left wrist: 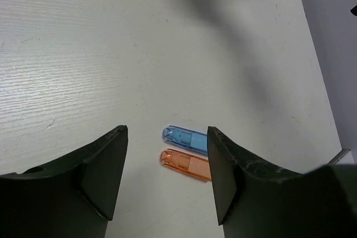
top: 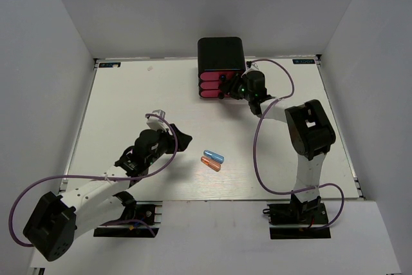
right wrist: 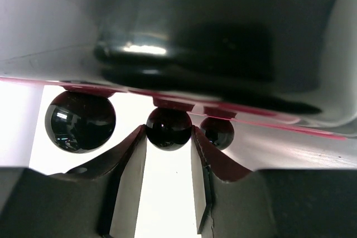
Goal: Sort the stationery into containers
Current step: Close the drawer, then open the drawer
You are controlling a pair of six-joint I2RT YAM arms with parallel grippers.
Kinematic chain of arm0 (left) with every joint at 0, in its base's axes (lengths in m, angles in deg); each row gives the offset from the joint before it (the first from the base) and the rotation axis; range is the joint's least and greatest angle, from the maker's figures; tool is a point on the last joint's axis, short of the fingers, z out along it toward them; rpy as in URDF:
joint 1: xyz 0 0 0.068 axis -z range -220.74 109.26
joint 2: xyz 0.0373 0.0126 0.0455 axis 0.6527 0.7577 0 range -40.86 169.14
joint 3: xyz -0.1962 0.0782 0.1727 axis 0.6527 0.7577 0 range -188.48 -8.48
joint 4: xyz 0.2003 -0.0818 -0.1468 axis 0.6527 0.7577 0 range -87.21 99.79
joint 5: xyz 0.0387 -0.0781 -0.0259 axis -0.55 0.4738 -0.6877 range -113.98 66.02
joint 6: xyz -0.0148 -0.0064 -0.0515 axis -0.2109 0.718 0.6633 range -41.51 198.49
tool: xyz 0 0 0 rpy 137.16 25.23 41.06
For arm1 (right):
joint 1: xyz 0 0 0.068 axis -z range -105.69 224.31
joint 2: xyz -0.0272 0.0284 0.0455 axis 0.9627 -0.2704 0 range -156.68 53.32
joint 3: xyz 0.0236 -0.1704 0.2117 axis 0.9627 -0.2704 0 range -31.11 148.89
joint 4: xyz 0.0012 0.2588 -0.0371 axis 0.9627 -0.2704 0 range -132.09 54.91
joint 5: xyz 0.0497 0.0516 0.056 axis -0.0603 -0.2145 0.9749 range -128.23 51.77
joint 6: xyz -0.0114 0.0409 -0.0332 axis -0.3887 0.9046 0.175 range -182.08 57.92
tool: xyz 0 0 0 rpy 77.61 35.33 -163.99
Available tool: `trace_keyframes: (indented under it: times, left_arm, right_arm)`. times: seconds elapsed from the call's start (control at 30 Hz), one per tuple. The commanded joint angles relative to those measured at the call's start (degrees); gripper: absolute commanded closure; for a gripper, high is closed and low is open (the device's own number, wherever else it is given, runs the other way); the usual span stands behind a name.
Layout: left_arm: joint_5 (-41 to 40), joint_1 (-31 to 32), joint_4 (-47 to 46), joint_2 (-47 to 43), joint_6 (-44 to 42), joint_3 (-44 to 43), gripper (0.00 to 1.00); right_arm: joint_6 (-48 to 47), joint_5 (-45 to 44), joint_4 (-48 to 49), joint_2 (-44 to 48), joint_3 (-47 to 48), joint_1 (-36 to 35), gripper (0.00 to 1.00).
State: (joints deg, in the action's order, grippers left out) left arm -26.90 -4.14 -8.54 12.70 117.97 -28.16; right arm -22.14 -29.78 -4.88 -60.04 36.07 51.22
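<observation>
The right gripper pinches the knob of the middle drawer at the table's far edge to open it, while the half-open, empty left gripper hovers above two capsules.

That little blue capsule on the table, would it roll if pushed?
Probably light: the blue capsule looks small and see-through. Its rounded body may roll sideways if nudged, perhaps against the orange capsule beside it. Glossy plastic might slip.
</observation>
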Motion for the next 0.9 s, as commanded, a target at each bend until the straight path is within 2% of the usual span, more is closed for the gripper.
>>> trace_keyframes:
  times: [0.0, 0.07, 0.37, 0.5, 0.63, 0.73, 0.87]
  left_arm:
    - [0.2, 0.2, 0.0, 0.1, 0.1, -2.1, 0.31]
    - [0.7, 0.2, 0.0, 0.1, 0.1, -2.1, 0.31]
    - [0.7, 0.2, -0.5, 0.1, 0.1, -1.6, 0.31]
    - [1.2, 0.2, -1.1, 0.1, 0.1, -1.1, 0.31]
    - [1.2, 0.2, -1.1, 0.1, 0.1, -1.1, 0.31]
    - [1.8, 0.2, -1.1, 0.1, 0.6, -1.1, 0.31]
    - [1.8, 0.2, 0.9, -1.3, 0.6, -1.1, 0.31]
  right_arm:
    - [-0.1, -1.6, 5.4, 0.2, 2.3, 0.1, 0.62]
    - [-0.1, -1.2, 5.7, 0.9, 0.7, 0.2, 0.53]
    - [0.0, 0.3, 9.2, 9.5, -9.3, 0.2, 0.47]
    - [0.0, 1.0, 9.1, 12.3, -14.6, 0.2, 0.47]
    - [0.3, 1.1, 9.2, 12.6, -17.6, 0.2, 0.56]
    - [0.8, 1.3, 9.5, 11.0, -17.2, 0.1, 0.6]
    - [1.7, 0.3, 9.6, 8.3, -14.8, 0.3, 0.6]
